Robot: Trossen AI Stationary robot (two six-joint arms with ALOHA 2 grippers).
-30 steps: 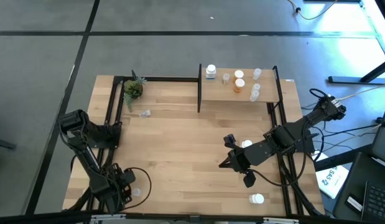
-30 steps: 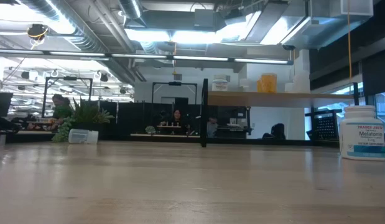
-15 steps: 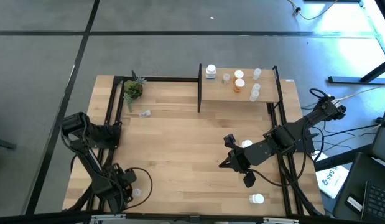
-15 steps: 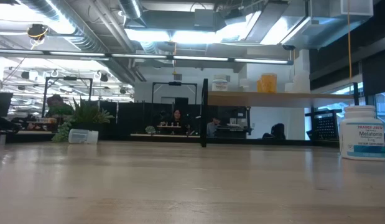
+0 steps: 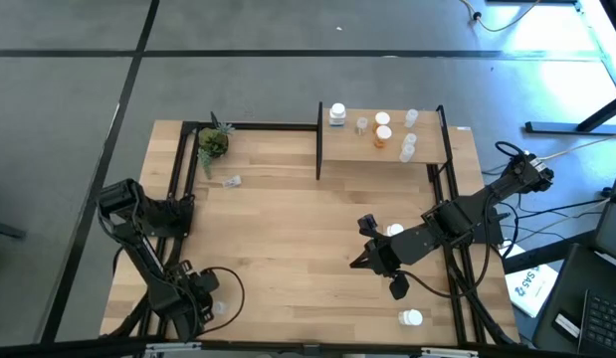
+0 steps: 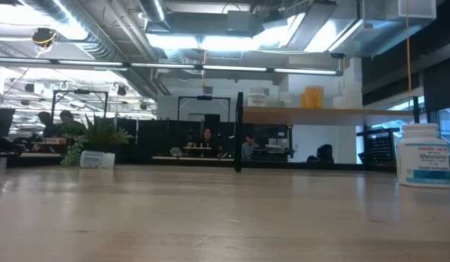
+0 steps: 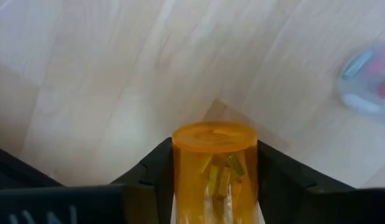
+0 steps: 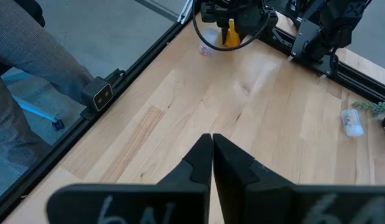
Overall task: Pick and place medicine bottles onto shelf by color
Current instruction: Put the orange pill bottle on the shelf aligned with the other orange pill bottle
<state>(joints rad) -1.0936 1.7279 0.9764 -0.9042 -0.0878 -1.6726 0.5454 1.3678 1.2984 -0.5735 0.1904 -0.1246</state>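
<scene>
Left gripper: down at the near left corner of the table, fingers set on either side of an orange bottle, touching its sides
Orange bottle: between the left fingers, its end facing the tabletop; also visible far off in the right wrist view
Right gripper: over the right half of the table, well apart from the left one, fingers pressed together with nothing between them
Shelf: raised board at the far right of the table, between black posts; it carries a white bottle, two orange bottles with white caps and several clear ones
Loose clear bottle: lying on its side on the tabletop near the potted plant
White bottles on table: one near the front right edge, another just beside the right arm
Labelled white bottle: upright at the right in the low view
Blurred pale thing: on the wood near the left gripper; cannot tell what it is
People: seated far back in the room; a grey trouser leg beside the table
</scene>
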